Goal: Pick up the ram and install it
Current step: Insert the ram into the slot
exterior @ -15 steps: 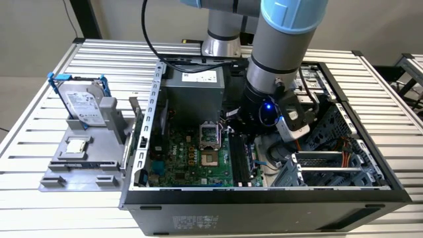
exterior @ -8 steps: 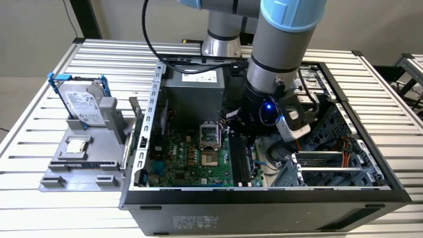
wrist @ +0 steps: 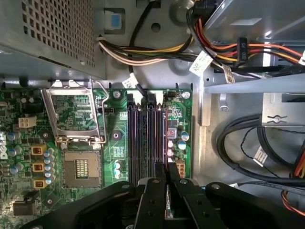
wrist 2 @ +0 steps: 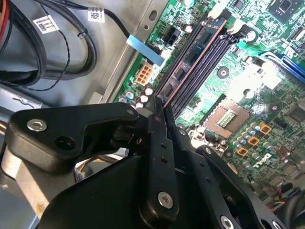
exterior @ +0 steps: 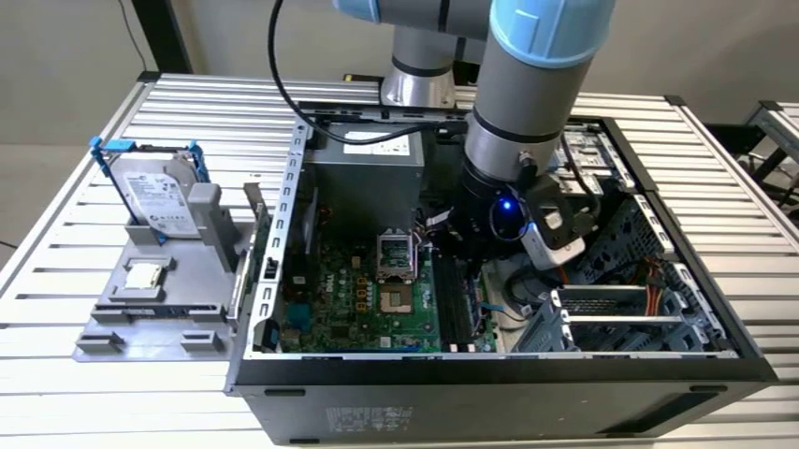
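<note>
My gripper [wrist 2: 161, 107] is down inside the open computer case [exterior: 500, 369], over the motherboard [exterior: 355, 290]. It is shut on the ram [wrist 2: 190, 64], a thin stick seen edge-on that runs away from the fingers along the black memory slots [wrist: 143, 143]. In the first wrist view the ram [wrist: 165, 143] lines up with the slot closest to the bare metal case wall, and the gripper [wrist: 167, 174] clamps its near end. Whether the stick is pressed home in the slot I cannot tell. In the exterior view the arm's wrist [exterior: 500, 220] covers the grasp.
An open processor socket [wrist: 81, 167] lies beside the slots. Bundled cables [wrist: 248, 148] and a drive cage [exterior: 624, 309] crowd the case on the exterior view's right. Outside, at the exterior view's left, a grey fixture [exterior: 107, 341] carries a blue-framed hard drive [exterior: 156, 192] and a small square chip [exterior: 144, 274].
</note>
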Controlling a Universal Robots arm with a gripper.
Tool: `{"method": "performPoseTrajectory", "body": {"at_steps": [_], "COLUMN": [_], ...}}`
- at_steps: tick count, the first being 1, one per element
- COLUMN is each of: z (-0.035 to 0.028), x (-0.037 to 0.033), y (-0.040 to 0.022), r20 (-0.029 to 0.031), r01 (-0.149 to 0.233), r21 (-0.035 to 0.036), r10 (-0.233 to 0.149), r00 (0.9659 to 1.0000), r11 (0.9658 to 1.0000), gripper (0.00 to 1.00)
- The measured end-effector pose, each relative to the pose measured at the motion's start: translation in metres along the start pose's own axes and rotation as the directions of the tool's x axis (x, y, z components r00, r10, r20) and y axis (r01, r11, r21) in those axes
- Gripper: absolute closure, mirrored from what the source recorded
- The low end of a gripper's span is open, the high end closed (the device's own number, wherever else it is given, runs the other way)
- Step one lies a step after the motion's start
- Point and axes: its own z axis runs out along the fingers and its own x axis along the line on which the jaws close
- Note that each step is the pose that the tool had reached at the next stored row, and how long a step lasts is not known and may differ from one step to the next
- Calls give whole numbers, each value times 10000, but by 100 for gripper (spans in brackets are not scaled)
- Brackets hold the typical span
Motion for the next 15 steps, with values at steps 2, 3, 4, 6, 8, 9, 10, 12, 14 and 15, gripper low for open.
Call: {"method": "performPoseTrajectory", "body": {"at_steps": [2, 3, 4, 6, 8, 9, 10, 12, 14, 15], "z": [18, 22, 28, 41, 51, 56, 60, 68, 73, 77], "x": [1, 1, 1, 1, 1, 1, 2, 2, 1, 2], "y": [1, 0, 1, 1, 2, 2, 2, 2, 3, 3], "r20": [-13, -20, -24, -39, -75, -92, -106, -119, -159, -175], "r01": [0, 1, 4, 10, 11, 11, 11, 15, 19, 19], "r21": [0, 0, 0, -1, 1, 1, 2, 2, 3, 2], "r10": [0, -1, -4, -10, -11, -11, -11, -15, -19, -19], "r00": [10000, 10000, 10000, 10000, 10000, 10000, 9999, 9999, 9999, 9998], "r11": [10000, 10000, 10000, 10000, 10000, 10000, 10000, 10000, 10000, 10000], "gripper": [100, 100, 100, 100, 100, 100, 100, 100, 100, 100]}}
